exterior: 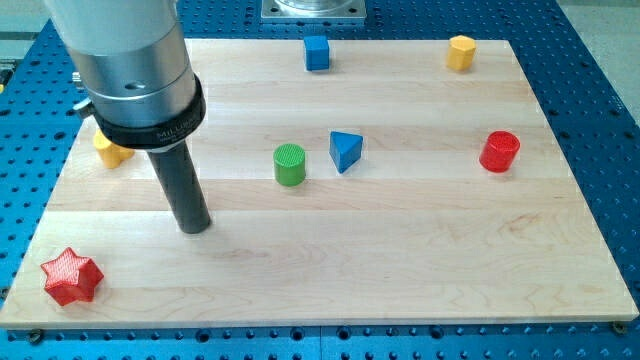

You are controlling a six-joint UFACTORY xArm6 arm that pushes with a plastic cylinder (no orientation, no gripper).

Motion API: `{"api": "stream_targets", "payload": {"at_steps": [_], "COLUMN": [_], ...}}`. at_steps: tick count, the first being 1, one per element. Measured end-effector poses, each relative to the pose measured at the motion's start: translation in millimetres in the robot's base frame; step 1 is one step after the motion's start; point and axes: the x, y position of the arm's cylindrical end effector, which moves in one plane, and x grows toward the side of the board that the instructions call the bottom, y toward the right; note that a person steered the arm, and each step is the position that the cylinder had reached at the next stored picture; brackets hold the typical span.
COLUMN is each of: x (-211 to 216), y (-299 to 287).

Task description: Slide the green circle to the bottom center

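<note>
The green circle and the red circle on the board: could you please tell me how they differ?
The green circle sits near the board's middle, close beside the blue triangle; the red circle stands alone near the view's right edge. The green circle is much nearer my tip, which lies to its lower left; the red circle is far from it. Both are short upright cylinders of similar size, untouched.

you're looking at a lab bench: a wooden surface (400,250) set on a blue perforated breadboard (590,60), with a metal mount (315,10).
</note>
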Motion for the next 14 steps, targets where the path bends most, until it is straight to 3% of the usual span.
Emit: {"api": "stream_targets", "payload": {"at_steps": [3,6,8,9,13,14], "x": [-52.6,-110.1,-27.9,-12.8,-11.9,10.4], "y": [10.9,100.2,100.8,103.3,114.0,114.0]}}
